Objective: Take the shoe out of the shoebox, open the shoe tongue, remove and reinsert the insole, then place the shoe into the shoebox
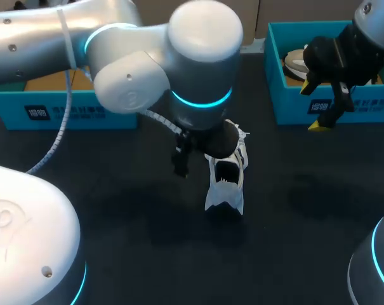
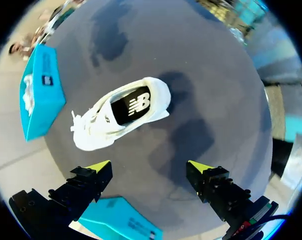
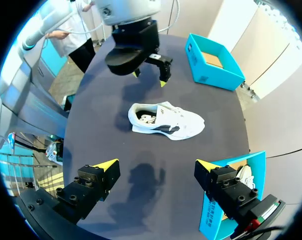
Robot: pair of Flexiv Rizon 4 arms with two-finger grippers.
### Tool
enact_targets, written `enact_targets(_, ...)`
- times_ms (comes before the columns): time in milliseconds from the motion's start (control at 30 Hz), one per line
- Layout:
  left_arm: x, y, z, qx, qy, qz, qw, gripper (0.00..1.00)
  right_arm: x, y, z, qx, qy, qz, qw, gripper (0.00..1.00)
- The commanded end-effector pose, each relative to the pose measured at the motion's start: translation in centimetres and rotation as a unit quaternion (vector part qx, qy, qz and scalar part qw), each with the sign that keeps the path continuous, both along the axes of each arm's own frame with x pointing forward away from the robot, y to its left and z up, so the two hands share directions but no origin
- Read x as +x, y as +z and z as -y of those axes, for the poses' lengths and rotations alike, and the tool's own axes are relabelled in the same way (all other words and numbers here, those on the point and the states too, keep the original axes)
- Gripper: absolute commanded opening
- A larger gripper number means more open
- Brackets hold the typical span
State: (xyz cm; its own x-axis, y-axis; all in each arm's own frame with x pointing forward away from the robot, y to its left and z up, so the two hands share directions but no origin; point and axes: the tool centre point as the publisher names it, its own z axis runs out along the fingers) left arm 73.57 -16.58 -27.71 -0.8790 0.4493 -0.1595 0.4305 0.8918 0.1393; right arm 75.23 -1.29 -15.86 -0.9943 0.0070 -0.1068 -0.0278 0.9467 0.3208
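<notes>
Bench: dark, matte. Shoe is set near mid-bench, white, upright on its sole, outside both boxes. A dark insole is seen through its opening.

At the far edge two teal boxes are placed, both open. The left shoebox is seen with a bare cardboard floor. The right shoebox is seen with a second shoe inside.

Left arm is extended from the left past the middle, wrist pointed down over the shoe. Left gripper is held above the shoe, not touching it. Its fingers are spread wide, with nothing between them.

Right gripper is held high over the near wall of the right shoebox, well apart from the shoe. Its fingers are also spread wide, and nothing is held.
</notes>
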Motion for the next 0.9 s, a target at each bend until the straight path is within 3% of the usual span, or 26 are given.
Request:
enact_targets(33,-1.1,0.1,0.9,0.001,0.030,0.006,1.000,1.00,0.1,-0.1,-0.1,-0.001,0.000,-0.001,1.000,1.00)
enact_targets(633,-4.1,-3.9,5.8,-0.080,0.088,0.018,0.993,1.00,0.1,-0.1,-0.1,-0.001,0.000,-0.001,1.000,1.00)
enact_targets(900,-4.8,-5.7,7.2,-0.087,0.125,0.028,0.988,1.00,0.1,-0.1,-0.1,-0.001,0.000,-0.001,1.000,1.00)
